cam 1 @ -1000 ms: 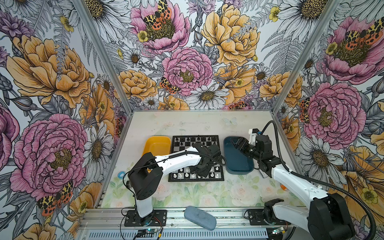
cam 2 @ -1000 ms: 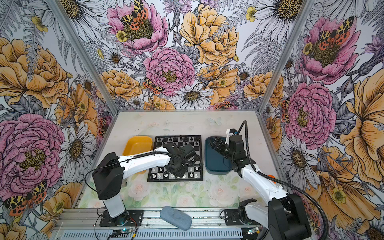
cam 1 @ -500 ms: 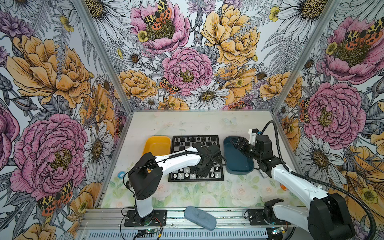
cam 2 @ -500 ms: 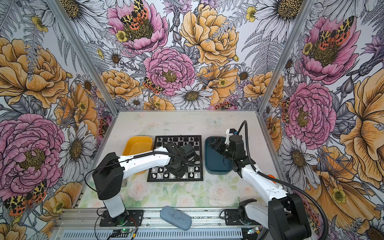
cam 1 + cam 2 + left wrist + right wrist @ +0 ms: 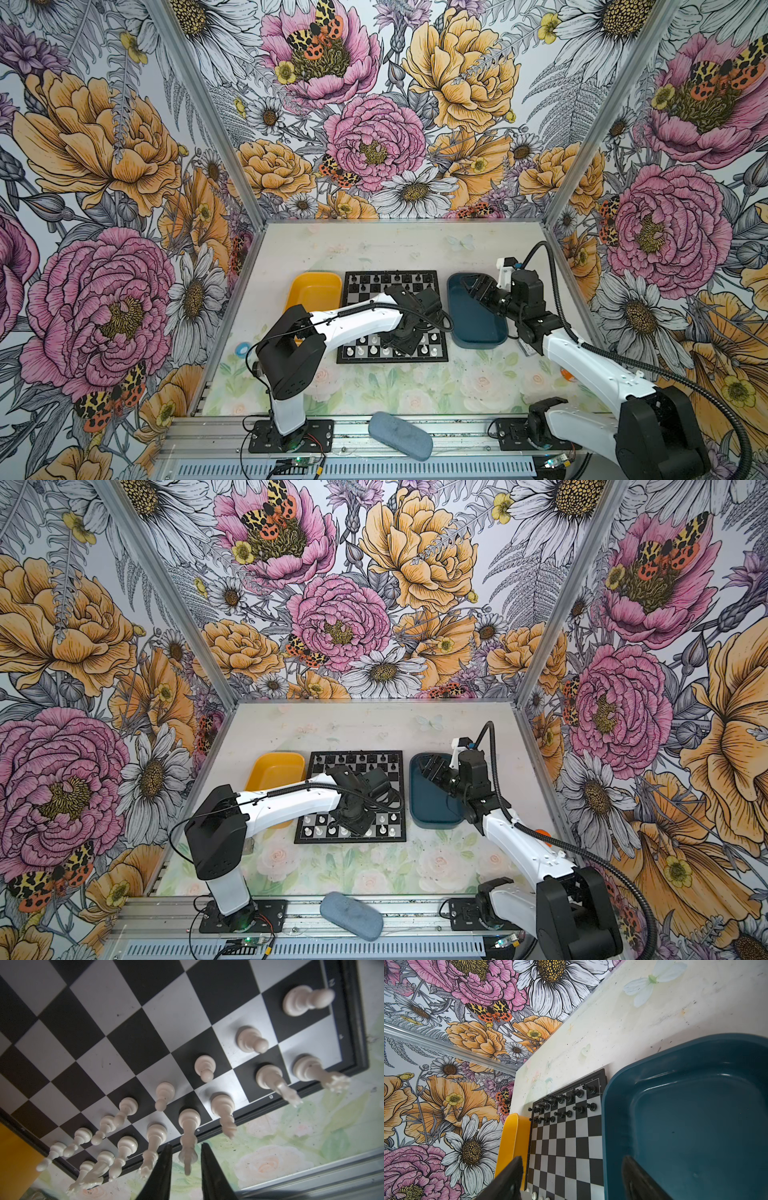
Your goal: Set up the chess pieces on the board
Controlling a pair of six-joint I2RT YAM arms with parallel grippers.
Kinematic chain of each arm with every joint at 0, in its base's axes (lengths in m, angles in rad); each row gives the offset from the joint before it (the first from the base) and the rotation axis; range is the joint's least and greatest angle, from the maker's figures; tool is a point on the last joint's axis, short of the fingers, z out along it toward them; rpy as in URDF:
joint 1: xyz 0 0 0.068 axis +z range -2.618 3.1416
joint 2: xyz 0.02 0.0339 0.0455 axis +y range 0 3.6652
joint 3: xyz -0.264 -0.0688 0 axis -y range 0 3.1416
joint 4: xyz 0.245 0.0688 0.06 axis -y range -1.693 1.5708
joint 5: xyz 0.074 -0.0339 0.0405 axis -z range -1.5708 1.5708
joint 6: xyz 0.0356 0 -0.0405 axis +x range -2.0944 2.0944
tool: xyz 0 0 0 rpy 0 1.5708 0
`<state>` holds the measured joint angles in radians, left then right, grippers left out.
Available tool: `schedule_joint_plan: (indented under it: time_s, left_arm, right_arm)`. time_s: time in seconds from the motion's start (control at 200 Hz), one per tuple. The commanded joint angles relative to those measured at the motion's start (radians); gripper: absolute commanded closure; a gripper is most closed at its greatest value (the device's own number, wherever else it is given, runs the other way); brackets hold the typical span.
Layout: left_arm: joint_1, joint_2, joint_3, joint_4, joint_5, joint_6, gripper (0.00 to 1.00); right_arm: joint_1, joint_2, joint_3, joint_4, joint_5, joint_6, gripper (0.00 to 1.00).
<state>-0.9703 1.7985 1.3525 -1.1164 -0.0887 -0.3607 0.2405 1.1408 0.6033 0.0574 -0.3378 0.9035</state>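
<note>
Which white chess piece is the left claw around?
Find the chessboard between the yellow tray and the blue tray, then the two rows of white pieces along the edge facing the robot. In the edge row it is the tall piece, the only one standing between the left gripper's black fingers.

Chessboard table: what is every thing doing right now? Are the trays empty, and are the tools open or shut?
left tool, open a little, fingers either side of the tall white piece, not gripping it.
right tool, wide open, empty, over the blue tray.
white chess pieces, upright in two rows at the near edge of the board.
black chess pieces, upright at the far edge.
blue tray, nothing seen inside.
yellow tray, visible part empty.
</note>
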Motion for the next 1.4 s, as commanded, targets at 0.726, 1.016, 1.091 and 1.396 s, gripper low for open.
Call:
schedule_joint_plan:
  time_s: [0.726, 1.016, 1.091, 1.396]
  left_arm:
    - [0.001, -0.034, 0.027, 0.014, -0.008, -0.012, 0.67]
    - [-0.001, -0.055, 0.049, 0.011, -0.035, -0.011, 0.67]
    - [-0.002, -0.07, 0.059, 0.011, -0.046, -0.012, 0.66]
    - [0.011, -0.125, 0.1, 0.01, -0.11, -0.001, 0.65]
  right_arm:
    - [-0.006, 0.0, -0.012, 0.03, -0.002, -0.003, 0.23]
    - [-0.006, 0.003, -0.008, 0.033, -0.006, -0.002, 0.23]
    - [-0.005, 0.006, -0.008, 0.036, -0.011, -0.001, 0.23]
    - [-0.005, -0.005, 0.002, 0.021, -0.018, -0.009, 0.23]
